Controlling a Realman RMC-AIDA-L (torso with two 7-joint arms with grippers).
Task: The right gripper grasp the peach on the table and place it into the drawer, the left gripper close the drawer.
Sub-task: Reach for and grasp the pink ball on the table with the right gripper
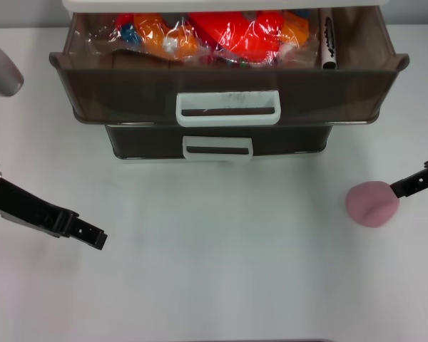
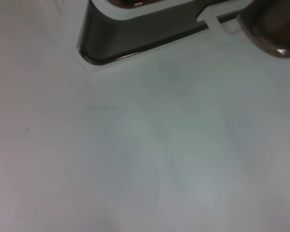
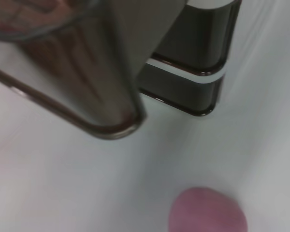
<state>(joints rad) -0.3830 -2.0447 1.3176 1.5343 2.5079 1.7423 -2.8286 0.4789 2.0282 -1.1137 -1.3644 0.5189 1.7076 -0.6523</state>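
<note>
I find the left pincer (image 1: 96,238) idle near the table's (image 1: 221,285) left edge, fingers apparently pressed together. The drawer (image 1: 228,89) stands open, crowded with wrapped items (image 1: 221,32). The right pincer (image 1: 406,187) touches the peach (image 1: 372,204) near the right edge; spread unclear. A nudge could roll it away.

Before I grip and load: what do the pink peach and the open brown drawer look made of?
The pale pink round peach looks soft and matte, perhaps foam or rubber: no shine, slightly flattened. The wide smoky-brown translucent drawer looks like hard glossy plastic: contents show through its walls, and its rim catches highlights. Its white loop handle seems opaque plastic, scuffed dark.
</note>
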